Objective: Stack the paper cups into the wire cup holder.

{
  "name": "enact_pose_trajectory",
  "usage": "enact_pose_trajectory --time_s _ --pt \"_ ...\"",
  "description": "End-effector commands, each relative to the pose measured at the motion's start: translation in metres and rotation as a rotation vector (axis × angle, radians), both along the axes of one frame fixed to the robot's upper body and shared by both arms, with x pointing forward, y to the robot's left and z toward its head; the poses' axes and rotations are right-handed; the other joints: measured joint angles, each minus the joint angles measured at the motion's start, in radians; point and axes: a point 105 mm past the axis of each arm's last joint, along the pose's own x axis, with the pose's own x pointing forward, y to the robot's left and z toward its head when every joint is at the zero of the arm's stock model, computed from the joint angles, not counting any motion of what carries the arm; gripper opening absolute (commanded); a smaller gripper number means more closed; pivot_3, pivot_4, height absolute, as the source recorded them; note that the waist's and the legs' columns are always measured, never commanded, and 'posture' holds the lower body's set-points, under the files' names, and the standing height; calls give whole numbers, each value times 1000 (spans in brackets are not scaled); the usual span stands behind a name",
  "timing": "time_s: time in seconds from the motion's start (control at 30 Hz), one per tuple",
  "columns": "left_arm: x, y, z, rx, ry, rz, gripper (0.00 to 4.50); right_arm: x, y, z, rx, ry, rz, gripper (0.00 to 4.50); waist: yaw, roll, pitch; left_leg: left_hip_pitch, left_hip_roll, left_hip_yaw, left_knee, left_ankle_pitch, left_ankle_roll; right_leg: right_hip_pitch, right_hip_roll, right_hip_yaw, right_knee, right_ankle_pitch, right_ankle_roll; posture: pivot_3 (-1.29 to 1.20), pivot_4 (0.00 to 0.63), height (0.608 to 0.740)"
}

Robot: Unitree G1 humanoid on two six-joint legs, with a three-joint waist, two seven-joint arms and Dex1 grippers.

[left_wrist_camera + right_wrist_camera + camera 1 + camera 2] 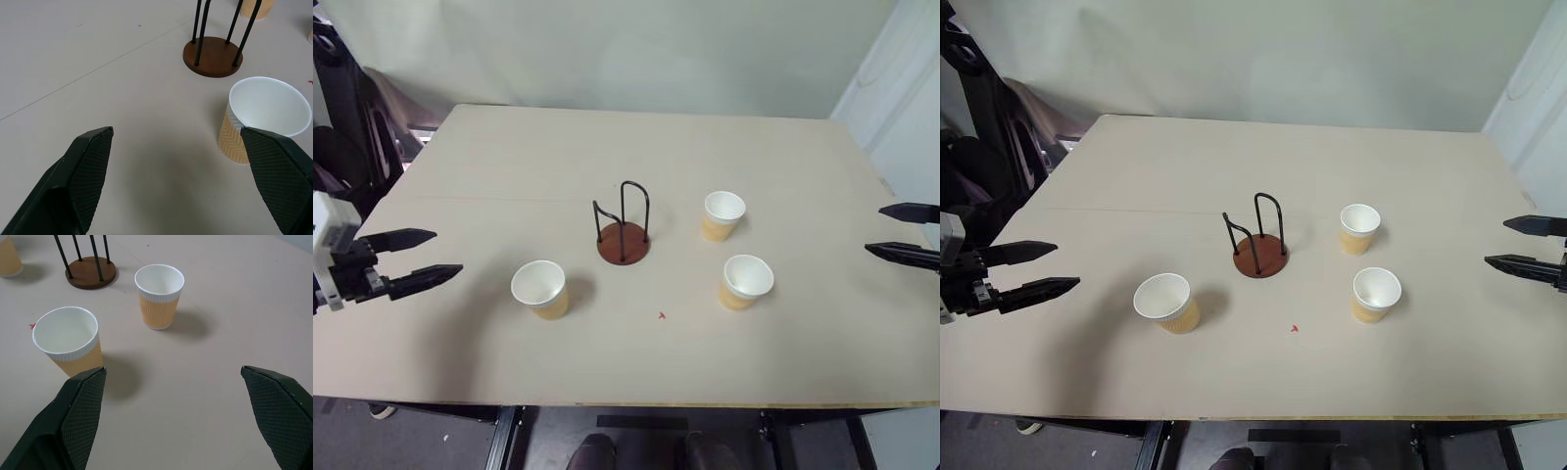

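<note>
The wire cup holder [624, 229], a reddish-brown disc with black wire loops, stands empty at the table's middle. Three paper cups stand upright and apart: one front-left of the holder [540, 288], one to its right [722, 214], one front-right [745, 281]. My left gripper [433, 257] hovers open over the table's left edge, pointing at the front-left cup [264, 120], nothing between its fingers. At the right edge my right gripper [896, 231] is open and empty too, facing the two right cups [159, 295] [68, 340].
The pale wooden table [558, 157] has a small red mark [662, 315] in front of the holder. A dark stand and chair [357, 117] sit off the far left corner. A white wall and door lie beyond the right edge.
</note>
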Motion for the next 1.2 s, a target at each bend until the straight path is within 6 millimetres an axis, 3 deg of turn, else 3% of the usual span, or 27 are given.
enact_pose_trajectory --time_s 0.03,0.33,0.5,0.8,1.0,1.2 --pt "0 -1 12 18 -53 0 4466 -3 1 15 -4 -55 5 4500 0 0 0 0 0 0 0 0 0 0 0 0 0 0 0 0 150 740" --pt "3 -2 13 15 -64 9 4466 -2 3 15 6 -59 11 4500 -2 0 0 0 5 1 3 0 0 0 0 0 0 0 0 0 150 740" --pt "11 -15 16 8 -70 -27 4466 -7 18 24 41 -80 91 4500 -2 0 0 0 5 1 6 0 0 0 1 0 2 0 0 0 150 740" --pt "70 -85 38 87 -131 -232 4466 -5 52 41 56 -156 204 4500 7 -1 0 -1 4 0 16 -1 2 3 2 -1 4 2 2 0 150 740" --pt "110 -125 24 236 -105 -317 4466 -12 72 55 47 -211 252 4500 3 -1 0 -4 2 2 16 -1 3 2 2 -1 1 3 4 0 150 740" --pt "127 -139 3 300 -79 -334 4466 -23 78 63 33 -239 256 4500 -5 -1 0 -8 0 1 16 -2 4 1 2 -2 -3 5 7 0 150 740"
